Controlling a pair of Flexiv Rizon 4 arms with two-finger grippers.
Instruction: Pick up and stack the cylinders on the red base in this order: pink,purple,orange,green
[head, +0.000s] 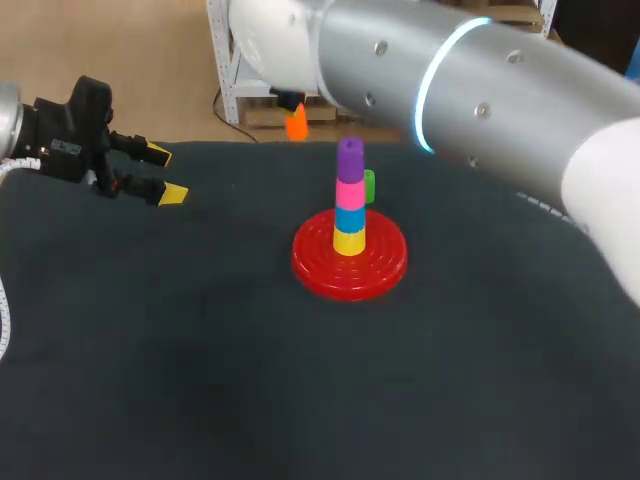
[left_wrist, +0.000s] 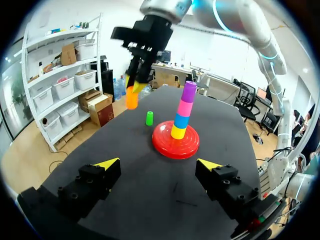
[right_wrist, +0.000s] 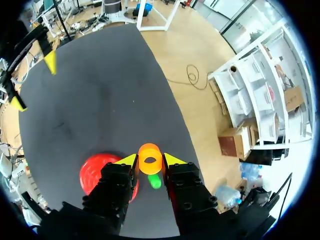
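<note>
left gripper (head: 161, 173): at left, fingers apart | right gripper (right_wrist: 150, 162): raised, clamping orange cylinder (left_wrist: 131, 97)

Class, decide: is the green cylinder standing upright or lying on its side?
Upright. The green cylinder stands on end on the table beside the red base, and looks taller than it is wide.

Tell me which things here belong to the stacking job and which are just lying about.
Job: red base; pink cylinder and purple cylinder, already stacked; orange cylinder in the right tool; green cylinder on the table beside the base.
Not in the order: yellow cylinder and blue cylinder under the pink; left tool, open, holding nothing.
</note>
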